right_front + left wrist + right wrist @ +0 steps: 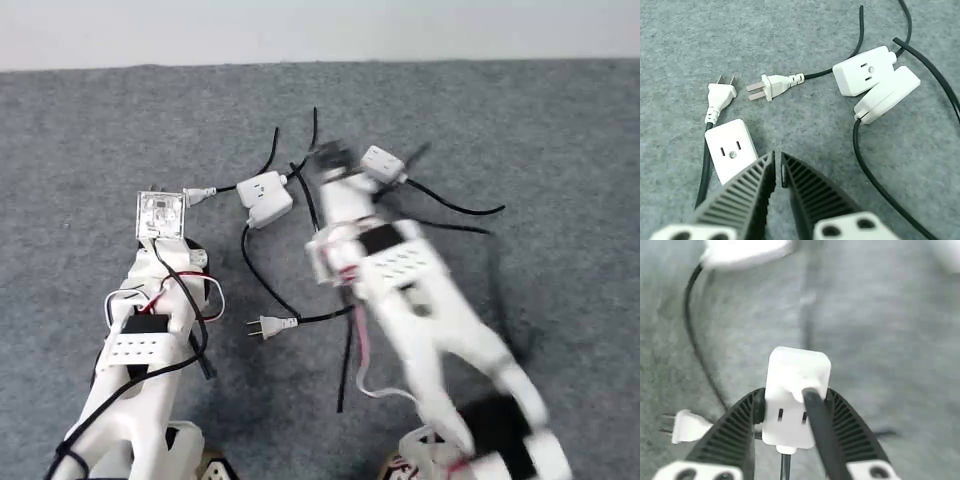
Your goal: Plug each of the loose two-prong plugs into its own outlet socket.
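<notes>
Where the arms stand: on grey carpet, with the left arm and the right arm side by side, both pointing toward the far wall.
Left gripper: jaws drawn almost together with a thin slit between them, nothing held, tips low over the carpet.
Near socket: white outlet block, face up, just in front of the left gripper's tips. In the high view it lies at the front end of the left arm.
First loose plug: white two-prong plug, flat on the carpet just beyond the near socket, prongs pointing away from it. Its black cord runs back along the socket's side.
Second loose plug: white, just beside the first, prongs turned toward it, not inserted. Its cord leads off past the paired sockets.
Paired sockets: two white blocks touching, one partly over the other, well apart from the left gripper.
Right gripper: jaws clamped on the held socket, a white block with its two slots facing the wrist camera.
Third loose plug: on the carpet between the two arms, prongs toward the left arm, unplugged.
Far socket: white, with a black cord, just beside the right arm's front end. I cannot tell whether this is the held block.
</notes>
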`<state>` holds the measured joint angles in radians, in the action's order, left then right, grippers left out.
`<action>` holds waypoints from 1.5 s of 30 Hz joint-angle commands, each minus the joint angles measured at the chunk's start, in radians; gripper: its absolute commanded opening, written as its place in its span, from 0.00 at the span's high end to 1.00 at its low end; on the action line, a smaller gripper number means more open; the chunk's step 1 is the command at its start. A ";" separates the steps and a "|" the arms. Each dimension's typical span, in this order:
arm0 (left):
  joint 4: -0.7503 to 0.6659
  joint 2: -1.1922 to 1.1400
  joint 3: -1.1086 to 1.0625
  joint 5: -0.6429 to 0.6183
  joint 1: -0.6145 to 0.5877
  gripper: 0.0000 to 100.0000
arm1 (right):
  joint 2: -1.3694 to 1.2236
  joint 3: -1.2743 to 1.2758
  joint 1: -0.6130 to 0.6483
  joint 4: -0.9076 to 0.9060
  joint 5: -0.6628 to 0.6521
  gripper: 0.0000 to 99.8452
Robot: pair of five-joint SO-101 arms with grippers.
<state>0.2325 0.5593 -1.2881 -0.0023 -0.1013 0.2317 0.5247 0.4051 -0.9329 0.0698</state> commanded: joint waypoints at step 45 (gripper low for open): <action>0.201 -0.276 0.380 -0.040 0.155 0.81 | -0.390 -0.647 -1.379 -0.374 -0.293 0.80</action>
<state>0.4304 0.2509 -0.9843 -0.0115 -0.0046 -0.2624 -0.0767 -1.0019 -1.2566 -0.2355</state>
